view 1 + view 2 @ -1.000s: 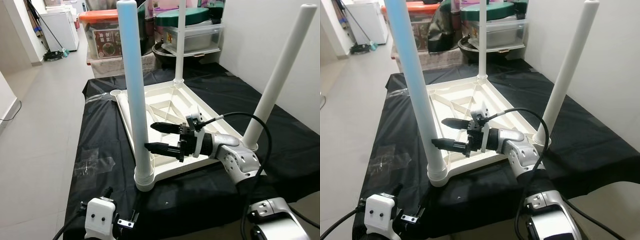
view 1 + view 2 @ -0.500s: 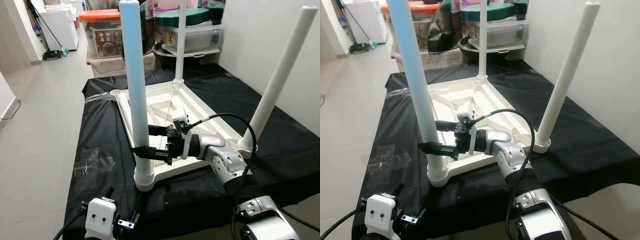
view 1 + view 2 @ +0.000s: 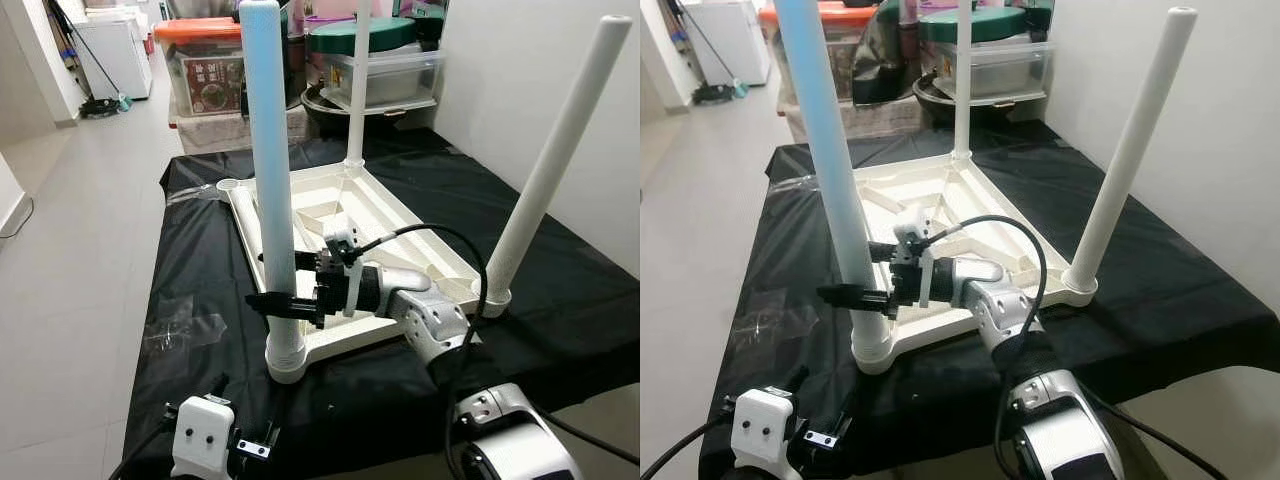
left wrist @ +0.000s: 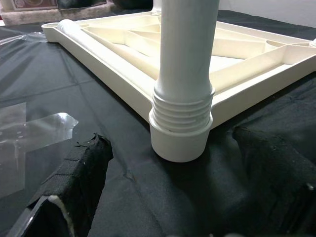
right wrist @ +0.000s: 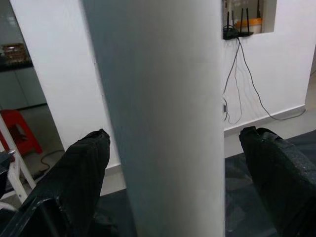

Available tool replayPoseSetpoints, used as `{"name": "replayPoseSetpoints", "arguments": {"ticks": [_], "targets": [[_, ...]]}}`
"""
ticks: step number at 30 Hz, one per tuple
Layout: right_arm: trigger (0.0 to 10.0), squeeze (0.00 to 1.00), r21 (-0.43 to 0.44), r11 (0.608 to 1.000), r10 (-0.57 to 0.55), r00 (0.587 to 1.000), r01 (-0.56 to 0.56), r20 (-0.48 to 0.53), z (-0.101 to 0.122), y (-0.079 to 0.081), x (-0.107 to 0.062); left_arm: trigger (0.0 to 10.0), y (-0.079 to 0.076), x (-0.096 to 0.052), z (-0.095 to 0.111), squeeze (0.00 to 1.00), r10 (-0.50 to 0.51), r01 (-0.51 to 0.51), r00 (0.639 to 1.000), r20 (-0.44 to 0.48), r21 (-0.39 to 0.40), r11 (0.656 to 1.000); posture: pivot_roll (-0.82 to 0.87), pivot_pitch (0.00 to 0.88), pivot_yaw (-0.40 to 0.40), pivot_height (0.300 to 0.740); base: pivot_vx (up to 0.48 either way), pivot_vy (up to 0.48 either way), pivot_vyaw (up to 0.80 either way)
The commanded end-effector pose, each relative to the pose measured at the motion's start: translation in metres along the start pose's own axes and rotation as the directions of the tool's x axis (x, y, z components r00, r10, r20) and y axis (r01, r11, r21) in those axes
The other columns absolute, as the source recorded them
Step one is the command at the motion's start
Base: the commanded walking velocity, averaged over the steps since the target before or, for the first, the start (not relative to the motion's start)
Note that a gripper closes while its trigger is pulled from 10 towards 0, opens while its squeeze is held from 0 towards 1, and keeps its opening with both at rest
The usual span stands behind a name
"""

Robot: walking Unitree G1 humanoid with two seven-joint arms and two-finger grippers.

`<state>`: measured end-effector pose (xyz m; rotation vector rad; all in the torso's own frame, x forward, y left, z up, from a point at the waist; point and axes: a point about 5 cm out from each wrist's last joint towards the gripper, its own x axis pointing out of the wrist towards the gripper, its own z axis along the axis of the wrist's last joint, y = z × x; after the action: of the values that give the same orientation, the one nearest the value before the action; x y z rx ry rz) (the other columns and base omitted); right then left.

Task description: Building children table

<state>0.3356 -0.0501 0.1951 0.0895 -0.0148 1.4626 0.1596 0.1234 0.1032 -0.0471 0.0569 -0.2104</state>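
White table leg (image 3: pixel 272 180) is standing between the right gripper (image 3: pixel 278 285)'s spread fingers (image 3: pixel 268 301), ungrasped. Its arm is reaching level across the upturned tabletop (image 3: pixel 400 215).

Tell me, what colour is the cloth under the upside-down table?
Black. The cloth shows best in the left eye view, spread under the white table.

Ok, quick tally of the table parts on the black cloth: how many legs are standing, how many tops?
Upright white plastic legs: 3, near, far, right
Upturned white ribbed tabletop: 1
Total: 4
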Motion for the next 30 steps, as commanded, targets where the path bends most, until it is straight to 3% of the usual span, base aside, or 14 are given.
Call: {"name": "replayPoseSetpoints", "arguments": {"ticks": [1, 17, 18, 19, 20, 30], "targets": [[10.0, 0.00, -0.016, 1.000, 0.012, 1.000, -0.012, -0.006, 0.001, 0.000, 0.007, 10.0, 0.000, -0.001, -0.001, 0.00, 0.003, -0.003, 1.000, -0.003, 0.016, 1.000, 0.06, 0.000, -0.015, 0.740, 0.000, 0.000, 0.00], [10.0, 0.00, -0.015, 1.000, 0.018, 1.000, -0.019, -0.013, -0.001, 0.001, 0.020, 10.0, -0.002, -0.002, 0.000, 0.00, 0.005, -0.005, 1.000, -0.002, 0.013, 1.000, 0.06, 0.000, -0.023, 0.740, 0.000, 0.000, 0.00], [3.6, 0.00, -0.014, 1.000, 0.020, 1.000, -0.020, -0.013, -0.001, 0.000, 0.020, 10.0, -0.002, -0.001, -0.001, 0.00, 0.005, -0.005, 1.000, -0.003, 0.013, 1.000, 0.06, 0.000, -0.023, 0.740, 0.000, 0.000, 0.00], [3.6, 0.00, -0.014, 1.000, 0.020, 1.000, -0.020, -0.013, -0.001, 0.000, 0.020, 10.0, -0.002, -0.001, -0.001, 0.00, 0.005, -0.005, 1.000, -0.003, 0.013, 1.000, 0.06, 0.000, -0.023, 0.740, 0.000, 0.000, 0.00], [0.0, 0.00, -0.013, 1.000, 0.021, 1.000, -0.021, -0.012, -0.001, 0.000, 0.021, 10.0, -0.003, -0.001, -0.001, 0.00, 0.005, -0.005, 1.000, -0.004, 0.013, 1.000, 0.07, 0.000, -0.022, 0.740, 0.000, 0.000, 0.00], [0.0, 0.00, -0.016, 1.000, 0.027, 1.000, -0.027, -0.013, -0.004, 0.001, 0.021, 10.0, -0.003, -0.002, -0.003, 0.00, 0.006, -0.006, 1.000, -0.010, 0.013, 1.000, 0.06, 0.000, -0.022, 0.740, 0.000, 0.000, 0.00]]}}
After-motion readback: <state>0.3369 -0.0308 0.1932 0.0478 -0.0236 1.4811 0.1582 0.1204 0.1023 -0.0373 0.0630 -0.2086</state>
